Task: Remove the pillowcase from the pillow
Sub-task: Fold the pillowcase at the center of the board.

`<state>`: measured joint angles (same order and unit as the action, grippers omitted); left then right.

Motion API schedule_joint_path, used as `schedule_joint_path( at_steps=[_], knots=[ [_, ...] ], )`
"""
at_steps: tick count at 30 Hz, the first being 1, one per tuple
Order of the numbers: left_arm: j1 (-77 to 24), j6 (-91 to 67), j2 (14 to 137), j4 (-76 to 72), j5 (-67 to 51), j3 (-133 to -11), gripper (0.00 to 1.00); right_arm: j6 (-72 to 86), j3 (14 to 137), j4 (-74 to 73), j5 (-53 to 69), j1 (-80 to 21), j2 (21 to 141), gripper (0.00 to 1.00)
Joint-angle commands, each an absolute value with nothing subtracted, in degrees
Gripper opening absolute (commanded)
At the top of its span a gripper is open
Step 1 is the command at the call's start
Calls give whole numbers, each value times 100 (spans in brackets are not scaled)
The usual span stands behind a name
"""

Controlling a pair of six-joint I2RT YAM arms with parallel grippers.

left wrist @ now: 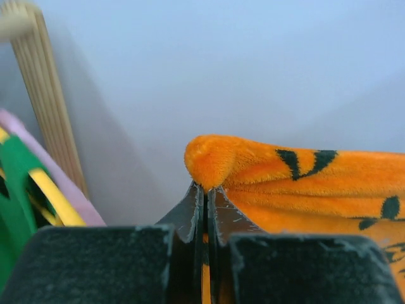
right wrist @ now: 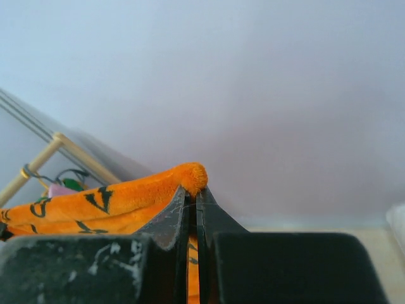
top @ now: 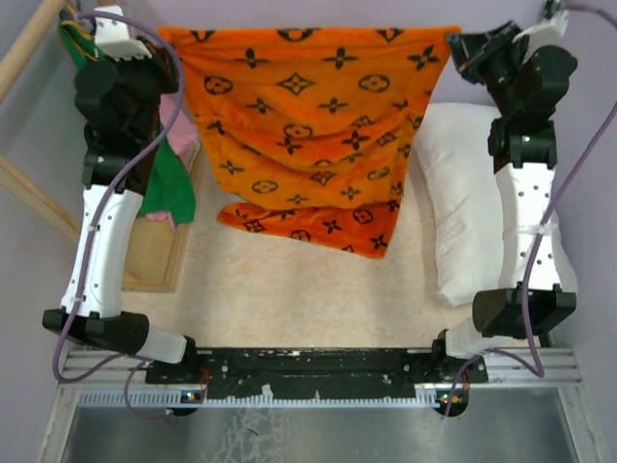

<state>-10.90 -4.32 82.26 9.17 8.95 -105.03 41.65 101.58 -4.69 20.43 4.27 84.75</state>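
The plump white rectangular stuffed pillow lies bare on the beige counter. Just left of the pillow, the bright orange plush pillowcase with black flower and circle motifs hangs spread out, its lower edge folded on the counter. The left gripper is clamped tight on its upper corner farthest from the pillow. The right gripper pinches the corner nearest the pillow.
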Motion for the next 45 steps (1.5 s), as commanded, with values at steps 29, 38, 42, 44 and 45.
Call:
schedule_joint_path(
  at_steps=[29, 38, 42, 44, 45],
  knots=[
    [-2124, 1216, 5752, 511, 713, -12332, 0, 2163, 14010, -663, 871, 146, 6705, 0],
    [-2850, 2396, 7056, -8, 2024, -11158, 0, 2247, 12040, -384, 808, 123, 7535, 0],
    [-1371, 903, 7603, -55, 827, -10244, 0, 2430, 10443, 303, 931, 140, 7736, 0],
    [-994, 642, 7887, -528, 546, -9571, 0, 2547, 9527, 746, 1053, 141, 7860, 0],
    [-912, 663, 8117, -826, 496, -9259, 0, 2572, 9096, 973, 1092, 141, 7954, 0]
  ],
)
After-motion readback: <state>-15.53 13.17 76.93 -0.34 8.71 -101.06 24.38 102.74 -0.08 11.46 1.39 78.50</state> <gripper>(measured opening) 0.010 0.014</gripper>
